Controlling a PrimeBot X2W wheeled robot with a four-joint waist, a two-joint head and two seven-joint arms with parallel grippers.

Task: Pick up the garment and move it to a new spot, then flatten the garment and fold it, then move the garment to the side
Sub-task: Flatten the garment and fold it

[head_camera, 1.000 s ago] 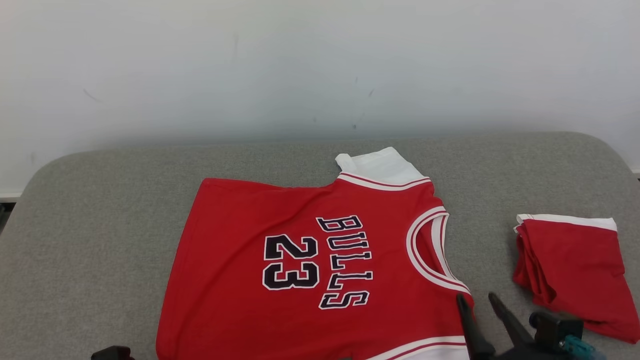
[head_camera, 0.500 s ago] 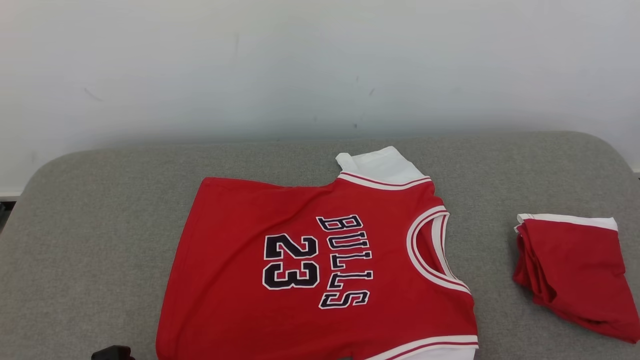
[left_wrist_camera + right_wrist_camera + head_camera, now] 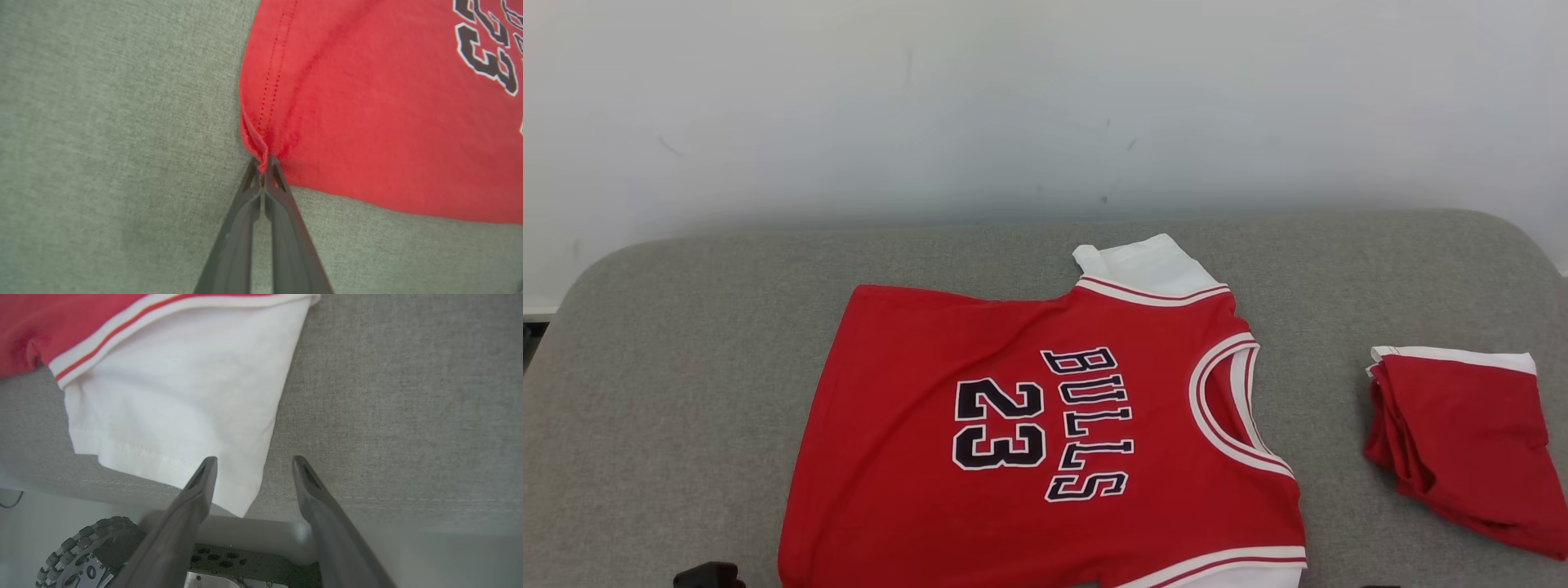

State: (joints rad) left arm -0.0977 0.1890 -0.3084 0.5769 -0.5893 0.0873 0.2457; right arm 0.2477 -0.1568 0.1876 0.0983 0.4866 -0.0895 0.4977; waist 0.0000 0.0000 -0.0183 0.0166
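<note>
**A:** Where's the garment?

**B:** The red Bulls jersey (image 3: 1045, 425) lies spread on the grey padded desk (image 3: 686, 343), lettering up. Its hem (image 3: 269, 81) points toward the robot's left and its neckline toward the right. A folded red garment (image 3: 1462, 433) sits well apart on the right.

**A:** And the arms?

**B:** The left gripper (image 3: 263, 163) has its jaws clenched on the near corner of the hem, with cloth bunched at the tips. The right gripper (image 3: 254, 462) has its jaws released and holds nothing. It hovers at the desk's front edge, one finger over the near white sleeve (image 3: 171, 396) and the other over bare desk.

**A:** So what's the step?

**B:** Flattening, I'd judge, with the right arm about to take a second hold. Its jaws should straddle the sleeve's outer edge, come down until the cloth is between them, then close. A hold near the striped trim looks better than the sleeve's tip, which hangs past the desk's edge and looks likely to slip.

**A:** Then?

**B:** Draw the two holds apart along the near edge, gently and low over the desk. That should pull out the wrinkle by the hem without dragging the jersey off the front. Stay clear of the folded piece.
</note>
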